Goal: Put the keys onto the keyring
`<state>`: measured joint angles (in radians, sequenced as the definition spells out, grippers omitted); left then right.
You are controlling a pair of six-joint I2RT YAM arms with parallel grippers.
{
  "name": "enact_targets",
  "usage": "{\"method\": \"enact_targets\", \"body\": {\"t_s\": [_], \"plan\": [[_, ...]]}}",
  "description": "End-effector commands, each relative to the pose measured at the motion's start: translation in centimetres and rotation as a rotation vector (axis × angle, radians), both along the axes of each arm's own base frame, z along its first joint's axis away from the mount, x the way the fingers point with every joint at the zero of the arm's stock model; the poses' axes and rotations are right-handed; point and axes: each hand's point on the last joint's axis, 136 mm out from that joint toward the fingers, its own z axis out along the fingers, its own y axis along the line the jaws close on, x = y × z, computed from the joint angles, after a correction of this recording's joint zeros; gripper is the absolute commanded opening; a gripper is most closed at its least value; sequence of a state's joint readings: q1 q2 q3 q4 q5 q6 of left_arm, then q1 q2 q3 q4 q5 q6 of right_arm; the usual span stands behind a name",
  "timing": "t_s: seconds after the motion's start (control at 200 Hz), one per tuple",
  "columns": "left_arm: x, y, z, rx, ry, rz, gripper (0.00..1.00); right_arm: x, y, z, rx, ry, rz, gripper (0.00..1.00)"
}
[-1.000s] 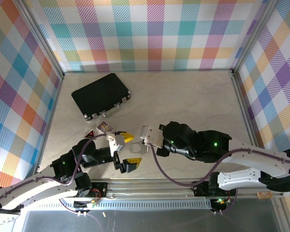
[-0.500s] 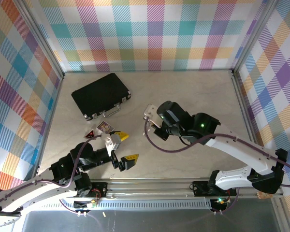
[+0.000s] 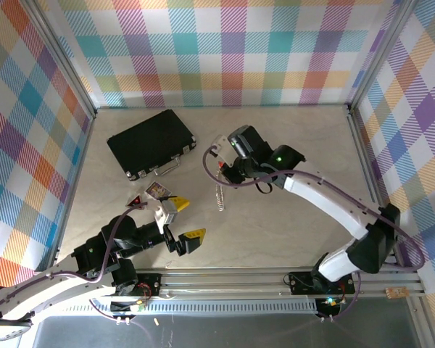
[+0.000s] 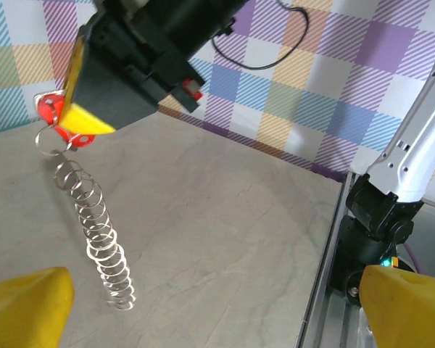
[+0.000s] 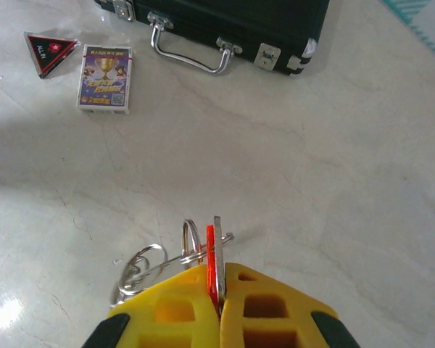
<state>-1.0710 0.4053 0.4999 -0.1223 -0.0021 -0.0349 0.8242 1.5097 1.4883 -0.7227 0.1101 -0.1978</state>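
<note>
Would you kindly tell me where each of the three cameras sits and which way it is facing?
Top external: above and behind the arms, looking down on the table; both arms show, the left pincer open.
Left wrist: low on the left arm, facing across the table at the right pincer gripping the red key, the keyring hanging below; its own yellow fingertips frame the bottom corners.
Right wrist: looks down over its own yellow fingers, shut, toward the black case.
Shared: both wrist views show the red key and keyring.
</note>
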Motion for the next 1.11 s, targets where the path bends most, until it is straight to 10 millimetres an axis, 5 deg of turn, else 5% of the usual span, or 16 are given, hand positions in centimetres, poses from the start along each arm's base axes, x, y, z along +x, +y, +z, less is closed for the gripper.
{"method": "enact_targets", "body": {"t_s": [0.0,0.515,1.1], "plan": [[0.1,0.3,0.8,-0.043,-0.007,0.011,1.0,1.6,1.7,1.7,0.113,0.005,0.013,0.0],[-0.6,1.3,1.0,-0.089,0.016,0.01,1.0,8.5,4.0,-2.2,0.166,0.089,-0.044,0.0],[-0.4,1.7,0.4,-0.07,0.02,0.032,1.0,8.9,5.1,-5.8,0.152,0.177,-0.039,0.0]]}}
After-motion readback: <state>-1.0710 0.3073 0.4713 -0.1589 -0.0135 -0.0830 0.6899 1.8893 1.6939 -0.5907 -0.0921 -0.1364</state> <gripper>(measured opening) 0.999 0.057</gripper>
